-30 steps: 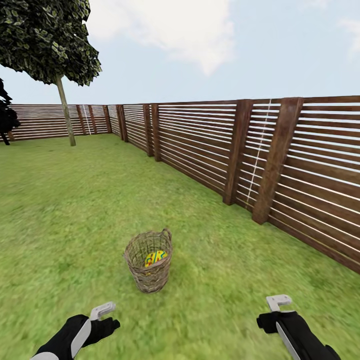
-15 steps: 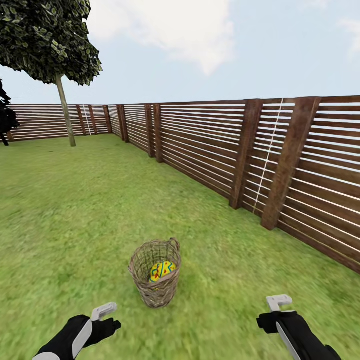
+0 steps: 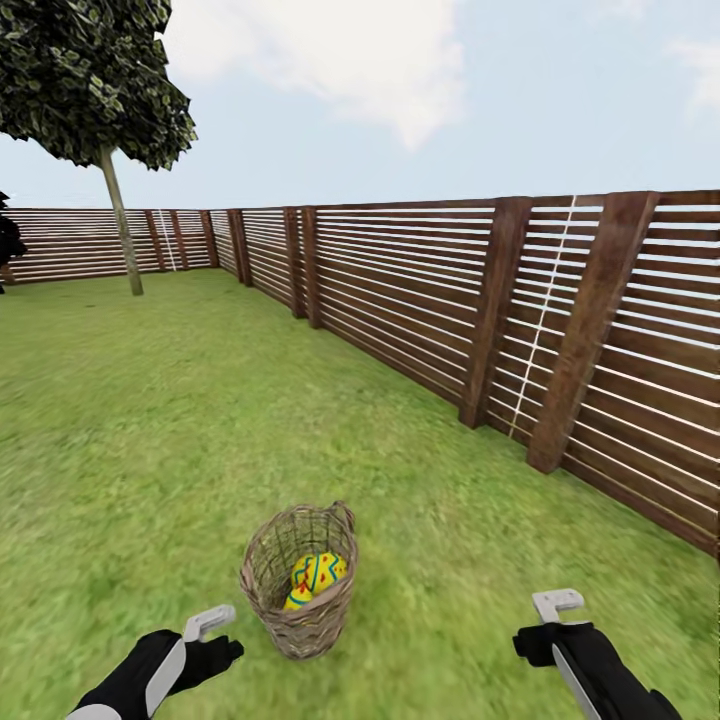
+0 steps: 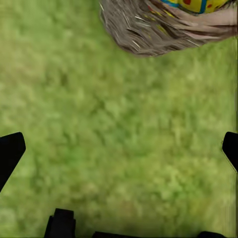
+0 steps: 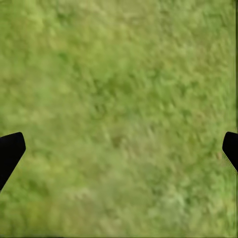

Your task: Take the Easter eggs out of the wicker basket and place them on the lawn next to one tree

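Note:
The brown wicker basket (image 3: 298,585) stands upright on the lawn (image 3: 150,430), close in front of me between my arms. Inside it lie yellow Easter eggs with blue zigzags and red dots: one (image 3: 318,571) high in the basket and another (image 3: 297,599) lower at its near wall. My left gripper (image 3: 210,635) hovers open just left of the basket; its wrist view has the basket wall (image 4: 158,29) and a bit of egg (image 4: 198,5) ahead of the fingers. My right gripper (image 3: 556,612) is open over bare grass (image 5: 119,109). The tree (image 3: 120,225) with its thin pale trunk stands far off at the back left.
A brown slatted fence (image 3: 450,300) runs along the right side and across the back of the garden. A dark columnar tree (image 3: 6,240) shows at the far left edge. Open grass stretches from the basket to the pale-trunked tree.
The whole view has shifted as the camera moved forward; the basket now sits nearer and lower in the picture, with more of the eggs showing. Both arms hold the same pose.

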